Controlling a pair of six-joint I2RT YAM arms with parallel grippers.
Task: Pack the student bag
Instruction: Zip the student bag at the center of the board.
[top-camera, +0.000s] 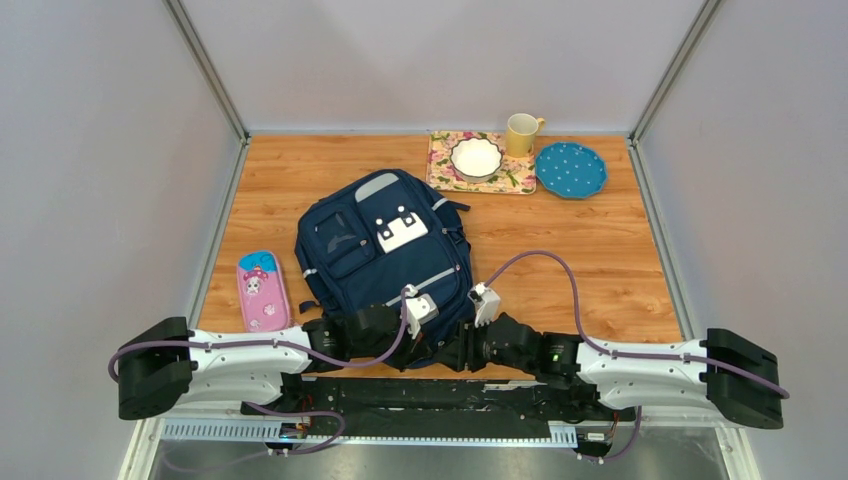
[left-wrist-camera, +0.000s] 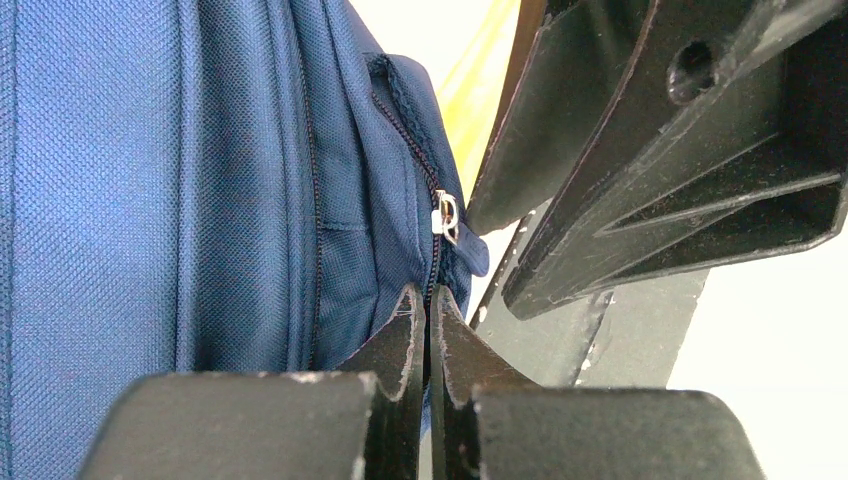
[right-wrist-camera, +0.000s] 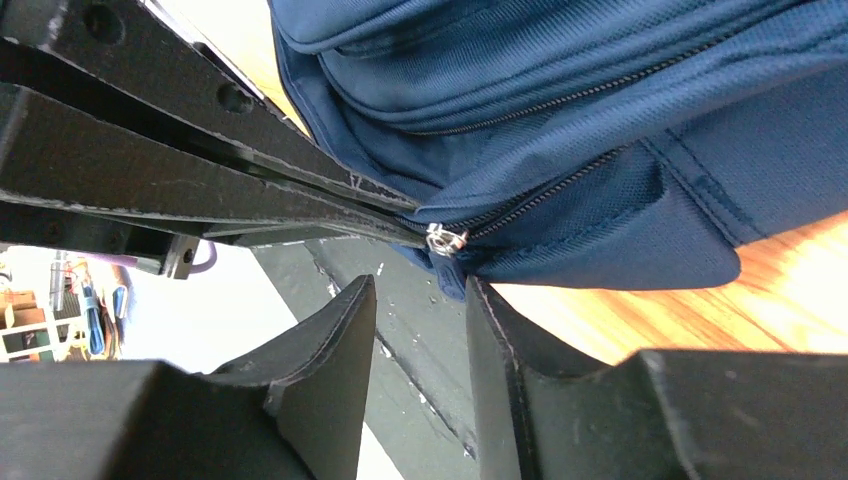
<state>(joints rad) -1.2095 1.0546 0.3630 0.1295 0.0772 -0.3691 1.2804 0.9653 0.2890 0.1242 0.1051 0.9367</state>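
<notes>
Lying front-up on the wooden table (top-camera: 600, 260), left of centre: student bag (top-camera: 385, 250), navy, with its near edge at both grippers. Left gripper (left-wrist-camera: 428, 300): jaws pressed together, pinching the bag's zipper seam just below the silver zipper pull (left-wrist-camera: 445, 217). Right gripper (right-wrist-camera: 420, 290): jaws parted, holding nothing, with that pull just beyond its tips.

One wooden table (top-camera: 600, 260) holds one navy bag (top-camera: 385, 255), one pink pencil case (top-camera: 262, 291), one floral mat (top-camera: 440, 170), one white bowl (top-camera: 476, 158), one yellow mug (top-camera: 521, 134) and one blue plate (top-camera: 570, 169). Two robot arms are present: one left arm (top-camera: 240, 358) and one right arm (top-camera: 640, 362).
</notes>
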